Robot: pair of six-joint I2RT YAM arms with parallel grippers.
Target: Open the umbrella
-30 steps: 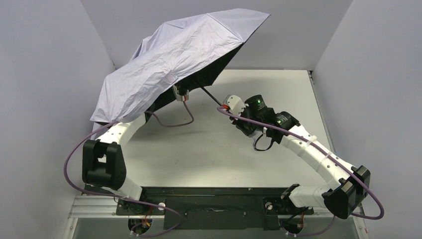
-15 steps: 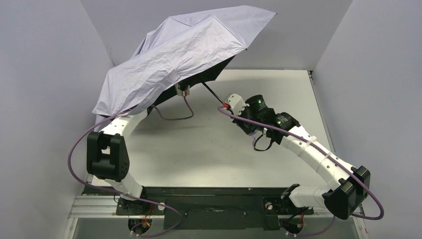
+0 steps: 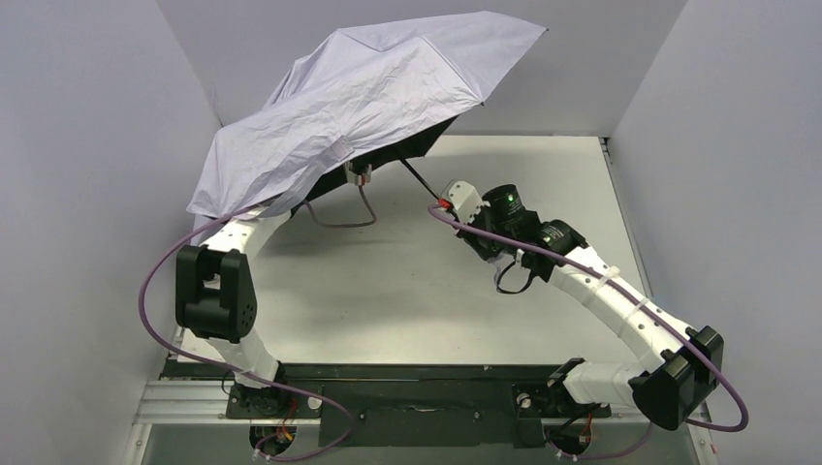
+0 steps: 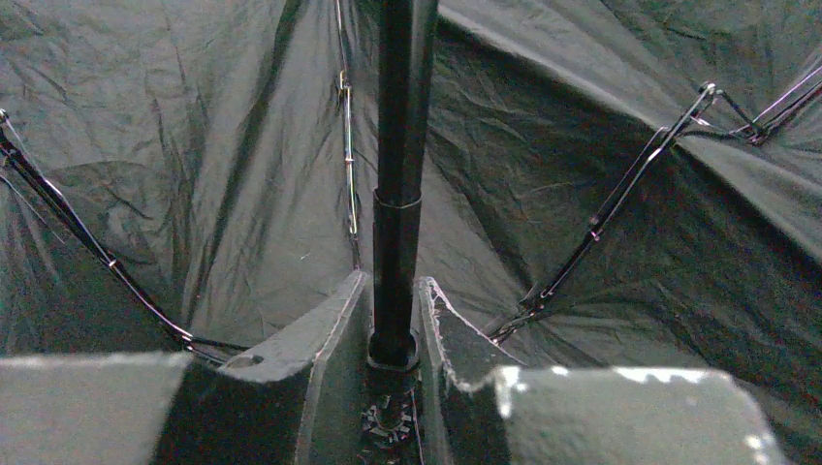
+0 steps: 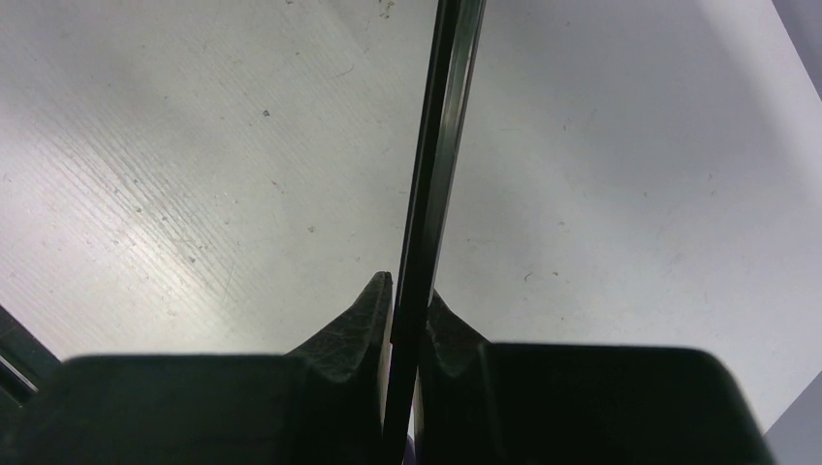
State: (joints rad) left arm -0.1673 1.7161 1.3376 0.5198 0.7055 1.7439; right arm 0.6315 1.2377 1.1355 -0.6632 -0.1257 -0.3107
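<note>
The umbrella [image 3: 359, 97] is spread wide above the table's far left, lilac-white outside, black inside. Its thin black shaft [image 3: 419, 181] runs down to the right. My left gripper is hidden under the canopy in the top view. In the left wrist view my left gripper [image 4: 395, 291] is shut on the shaft [image 4: 397, 174] at the runner, with black fabric and ribs [image 4: 620, 199] all around. My right gripper [image 3: 442, 204] is shut on the lower shaft [image 5: 436, 165], near the handle end. The handle is hidden.
The white table [image 3: 407, 291] lies below. Grey walls [image 3: 87, 145] stand close at the left, back and right. The canopy's far edge is near the back wall. Purple cables [image 3: 344, 218] hang from both arms.
The canopy has shifted a little to the right. My left arm has pushed farther up the shaft under the fabric. My right gripper has shifted slightly right and back.
</note>
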